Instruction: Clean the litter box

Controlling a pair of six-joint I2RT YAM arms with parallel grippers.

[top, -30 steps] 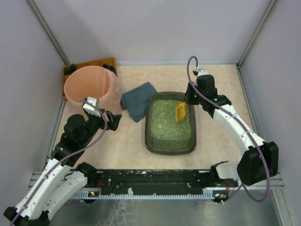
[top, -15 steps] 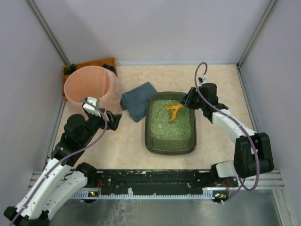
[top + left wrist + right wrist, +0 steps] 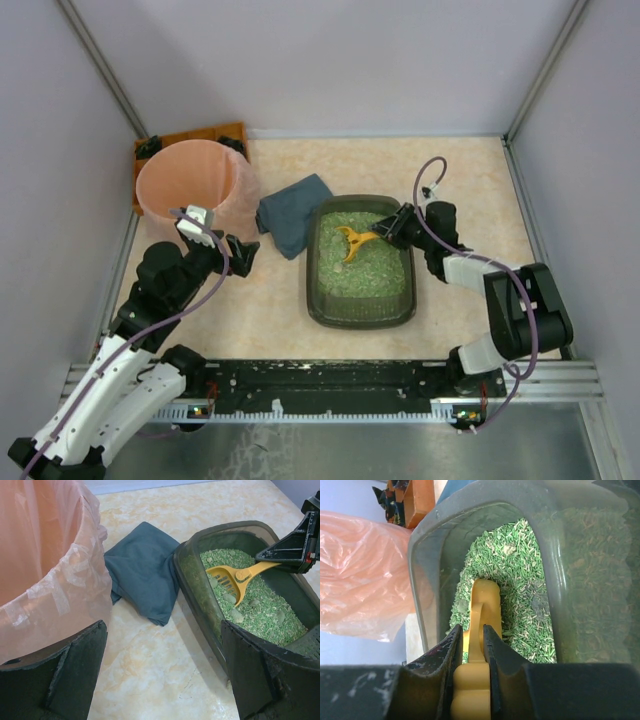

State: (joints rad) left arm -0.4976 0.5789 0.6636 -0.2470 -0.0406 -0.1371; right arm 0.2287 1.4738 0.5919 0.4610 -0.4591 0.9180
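Scooping: right fingers [image 3: 442,657] clamped on the scoop [image 3: 350,238], its head seemingly dug into the litter box [image 3: 312,272] – left fingers [image 3: 60,680] wide, empty – next, lift clumps out level.

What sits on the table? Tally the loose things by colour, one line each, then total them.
Pink: 1 (bucket)
Orange-brown: 1 (tray)
Blue-grey: 1 (cloth)
Dark grey-green: 1 (litter box)
Yellow: 1 (scoop)
Total: 5
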